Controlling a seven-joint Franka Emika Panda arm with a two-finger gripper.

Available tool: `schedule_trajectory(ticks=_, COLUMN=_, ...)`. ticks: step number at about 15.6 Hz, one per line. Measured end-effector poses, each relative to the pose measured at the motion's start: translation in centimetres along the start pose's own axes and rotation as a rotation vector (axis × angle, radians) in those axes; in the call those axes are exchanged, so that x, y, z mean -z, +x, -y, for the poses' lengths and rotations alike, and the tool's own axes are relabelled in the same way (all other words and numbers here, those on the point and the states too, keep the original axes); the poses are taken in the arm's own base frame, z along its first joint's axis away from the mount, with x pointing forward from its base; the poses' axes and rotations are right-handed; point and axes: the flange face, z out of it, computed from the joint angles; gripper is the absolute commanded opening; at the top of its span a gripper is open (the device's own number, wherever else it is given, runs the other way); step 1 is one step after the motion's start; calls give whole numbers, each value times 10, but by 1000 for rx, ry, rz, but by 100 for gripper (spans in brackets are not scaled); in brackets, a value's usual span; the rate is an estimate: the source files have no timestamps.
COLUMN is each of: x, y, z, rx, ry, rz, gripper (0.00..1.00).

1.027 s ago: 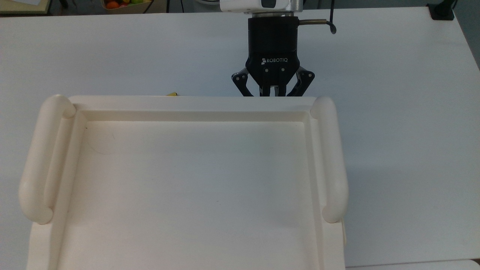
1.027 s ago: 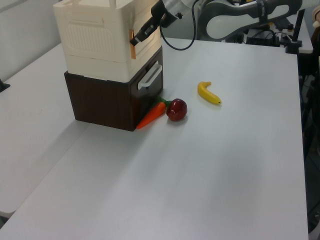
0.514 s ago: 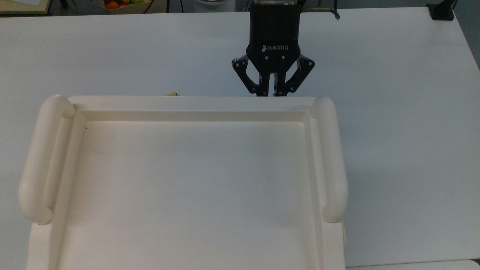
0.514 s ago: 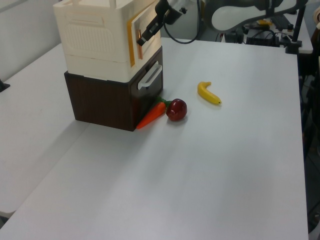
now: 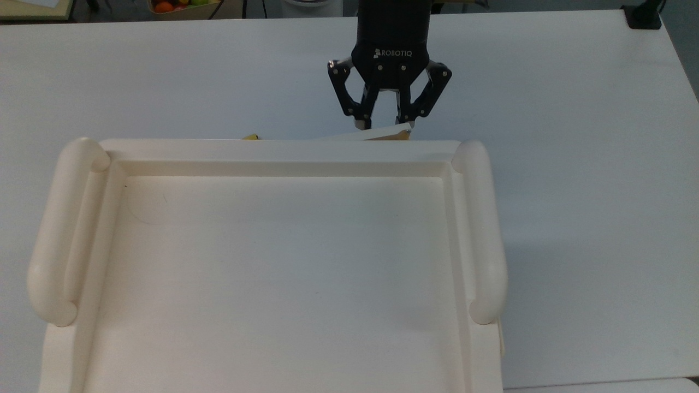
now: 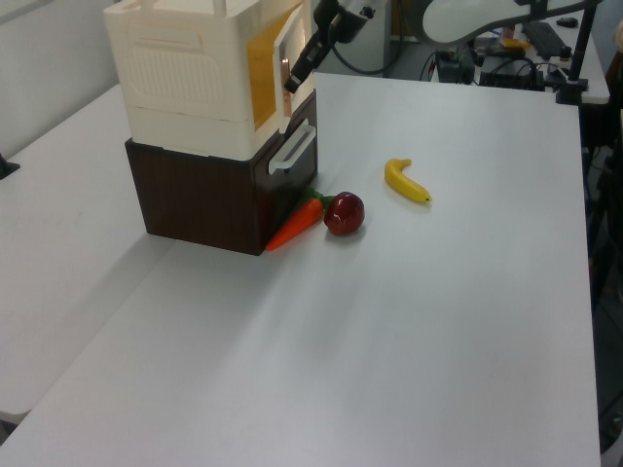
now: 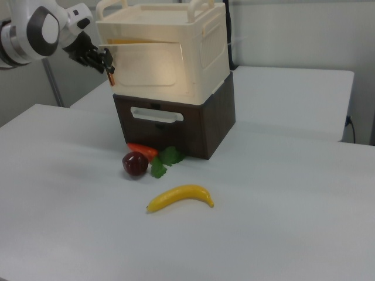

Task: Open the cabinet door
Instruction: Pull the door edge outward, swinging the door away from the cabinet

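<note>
The cabinet door (image 5: pixel 377 134) stands slightly ajar on the front of the cream cabinet (image 6: pixel 195 78), near the table's (image 5: pixel 573 164) far edge in the top view. The gripper (image 5: pixel 384 123) has its fingers pinched on the door's free edge. The panel looks thin, rigid and light — likely smooth, so a grip could slip. Best hold seems that outer edge, farthest from the hinge.

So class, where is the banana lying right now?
In the right view, the banana lies on the white table in front of the cabinet, just to the right view's right of the red apple.
</note>
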Motion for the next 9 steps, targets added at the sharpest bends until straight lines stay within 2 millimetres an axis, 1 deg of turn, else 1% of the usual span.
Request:
schedule_trajectory(ticks=1, x=3, y=-2, z=-2, rx=-2, ry=-9, rz=28, gripper=81)
schedule_trajectory(ticks=3, x=11, y=-8, z=-3, rx=-1, ry=-22, rz=85, gripper=82)
schedule_trajectory(ticks=6, x=25, y=-13, z=3, rx=7, ry=-24, rz=132, gripper=83)
schedule_trajectory(ticks=8, x=36, y=-11, z=3, rx=4, ry=-22, rz=121, gripper=93)
schedule_trajectory(ticks=9, x=42, y=-9, z=2, rx=1, ry=-21, rz=111, gripper=93)
